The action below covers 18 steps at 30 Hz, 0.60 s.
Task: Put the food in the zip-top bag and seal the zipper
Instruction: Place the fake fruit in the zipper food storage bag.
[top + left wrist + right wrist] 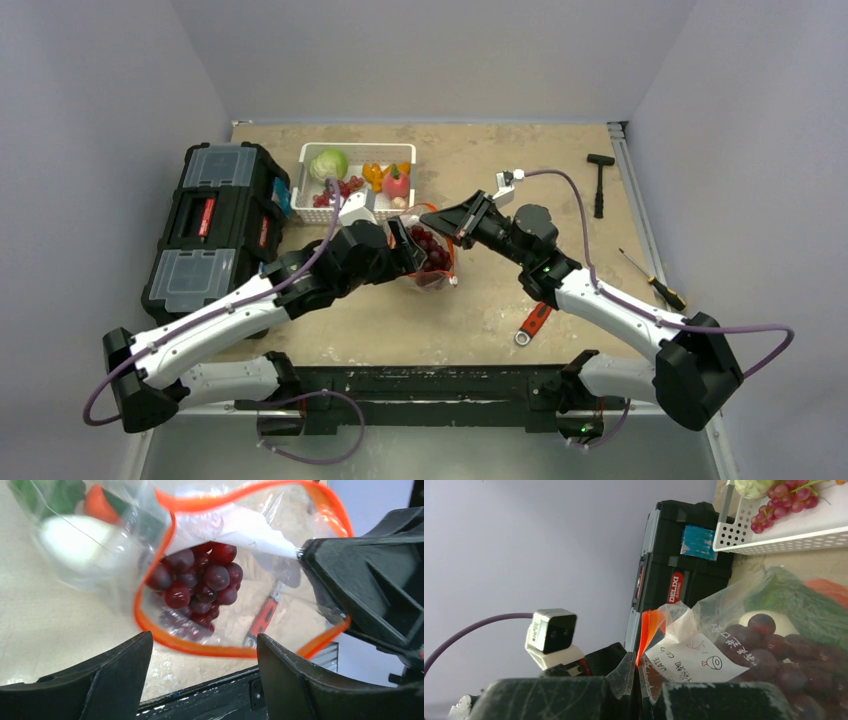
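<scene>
The clear zip-top bag (432,262) hangs over the table's middle, its mouth held wide, the orange-red zipper (200,647) curving round it. Inside lie dark red grapes (200,582); a white radish (75,542), an orange carrot (97,505) and a green piece show through the plastic. My right gripper (638,662) is shut on the bag's orange rim beside a white label (689,662). My left gripper (204,637) is open just in front of the mouth, nothing between its fingers (115,680). More food lies in the basket: cabbage (330,163), grapes (781,507), peach (397,183).
The white slotted basket (360,147) stands at the back, left of centre. A black toolbox (215,225) fills the left side. A red-handled wrench (533,323) lies near the front, a hammer (600,180) and a screwdriver (655,282) on the right.
</scene>
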### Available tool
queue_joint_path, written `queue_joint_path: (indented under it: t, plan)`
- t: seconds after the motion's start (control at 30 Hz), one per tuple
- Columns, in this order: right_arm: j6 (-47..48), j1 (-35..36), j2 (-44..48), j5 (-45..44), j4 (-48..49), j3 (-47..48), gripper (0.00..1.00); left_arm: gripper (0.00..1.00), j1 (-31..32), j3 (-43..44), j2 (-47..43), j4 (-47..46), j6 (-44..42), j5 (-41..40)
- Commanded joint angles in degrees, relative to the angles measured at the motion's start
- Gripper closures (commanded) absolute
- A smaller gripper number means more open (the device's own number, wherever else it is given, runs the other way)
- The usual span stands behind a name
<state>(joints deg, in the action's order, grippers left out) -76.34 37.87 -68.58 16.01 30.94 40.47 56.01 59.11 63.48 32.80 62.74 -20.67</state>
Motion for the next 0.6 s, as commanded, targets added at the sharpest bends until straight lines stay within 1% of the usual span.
queue_joint_path:
  t: [0.0, 0.07, 0.13, 0.23, 0.27, 0.37, 0.43, 0.5, 0.57]
  plan:
    - [5.08, 0.06, 3.64, -1.39, -0.2, 2.09, 1.0, 0.23, -0.02, 3.13, -6.3, 4.71, -2.51, -1.11]
    - [7.65, 0.01, 4.51, -1.75, -2.85, 3.22, 1.0, 0.25, -0.03, 3.07, -8.67, 5.65, -4.72, 0.4]
    - [10.31, 0.0, 4.99, -2.36, -4.38, 4.06, 1.0, 0.3, -0.02, 1.39, -10.81, 6.38, -4.99, 0.55]
    - [12.49, -0.01, 5.39, -3.6, -6.67, 5.26, 1.0, 0.46, -0.19, -4.09, -13.47, 0.49, -5.69, 4.06]
    - [12.85, 0.08, 5.53, -3.96, -7.2, 5.46, 1.0, 0.48, -0.2, -5.94, -13.81, -2.54, -5.7, 6.01]
    - [13.26, 0.08, 5.92, -4.41, -7.9, 5.35, 1.0, 0.48, -0.2, -9.94, -12.16, -11.73, -4.28, 11.36]
    - [13.39, 0.08, 6.36, -4.74, -8.17, 5.2, 1.0, 0.49, -0.2, -10.17, -9.51, -12.13, -2.53, 12.17]
    - [13.53, 0.04, 6.65, -4.68, -8.45, 5.19, 1.0, 0.51, -0.17, -10.31, -7.58, -12.14, -1.43, 10.83]
    - [13.61, 0.1, 7.01, -4.67, -8.74, 5.04, 1.0, 0.56, -0.2, -11.26, -6.93, -14.38, -1.47, 9.46]
